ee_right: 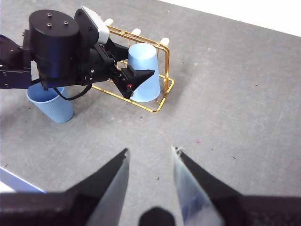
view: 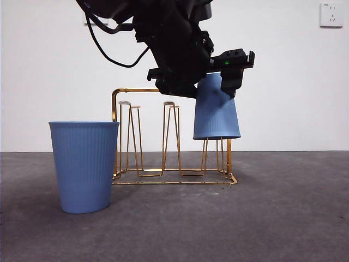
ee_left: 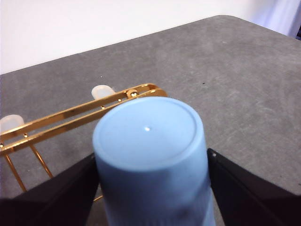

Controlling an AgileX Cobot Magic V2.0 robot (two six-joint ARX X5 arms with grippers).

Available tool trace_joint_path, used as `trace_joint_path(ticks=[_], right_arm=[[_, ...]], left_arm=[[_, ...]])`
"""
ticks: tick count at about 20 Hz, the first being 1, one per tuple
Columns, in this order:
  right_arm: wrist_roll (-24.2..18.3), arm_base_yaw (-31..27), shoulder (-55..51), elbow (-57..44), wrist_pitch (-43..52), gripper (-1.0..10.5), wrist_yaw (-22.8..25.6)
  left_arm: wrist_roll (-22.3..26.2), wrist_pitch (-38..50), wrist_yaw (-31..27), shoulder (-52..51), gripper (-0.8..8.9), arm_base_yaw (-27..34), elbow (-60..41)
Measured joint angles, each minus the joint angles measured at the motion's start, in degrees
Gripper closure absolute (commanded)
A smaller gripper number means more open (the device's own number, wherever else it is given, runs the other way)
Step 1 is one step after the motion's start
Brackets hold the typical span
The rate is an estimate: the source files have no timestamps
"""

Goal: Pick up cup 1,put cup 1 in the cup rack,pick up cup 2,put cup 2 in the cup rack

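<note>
A blue ribbed cup, cup 1, hangs upside down over the right-end prong of the gold wire cup rack. My left gripper is shut on it near its base, one black jaw on each side. A prong's legs show under the cup's rim. Cup 2, also blue and ribbed, stands upright on the table just left of the rack. My right gripper hovers open high above the table, away from the rack, with nothing in it.
The grey table runs back to a white wall with a socket. Two more rack prongs stand bare between cup 2 and the held cup. The left arm's dark body hangs over the rack.
</note>
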Motion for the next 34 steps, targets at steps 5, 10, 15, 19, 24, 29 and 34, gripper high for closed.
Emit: trace_joint_path(ticks=[5,10,15,19,24,29,34], right_arm=[[-0.2,0.0,0.0,0.0,0.0,7.9,0.0],[-0.3,0.0,0.0,0.0,0.0,7.9,0.0],[-0.5,0.0,0.0,0.0,0.0,7.9,0.0],[-1.1,0.0,0.0,0.0,0.0,7.9,0.0],[-1.3,0.0,0.0,0.0,0.0,7.9,0.0],[-1.3,0.0,0.0,0.0,0.0,7.9,0.0],[-1.5,0.0,0.0,0.0,0.0,7.9,0.0]], left_arm=[[-2.0,-4.7,-0.4,0.0,8.21,-0.7,0.0],[-3.5,-7.0,-0.3,0.0,8.21,-0.9,0.0],[-4.3,-7.5,0.8,0.0,5.56,-0.9,0.0],[-4.5,-8.6,2.9,0.0,4.02,-0.7,0.0],[-4.9,-8.8,4.7,0.0,4.02,-0.5,0.0],[-6.1,-14.4,7.8,0.0,4.02,0.1,0.2],[-6.5,-19.7,9.3,-0.8,4.02,0.1,0.2]])
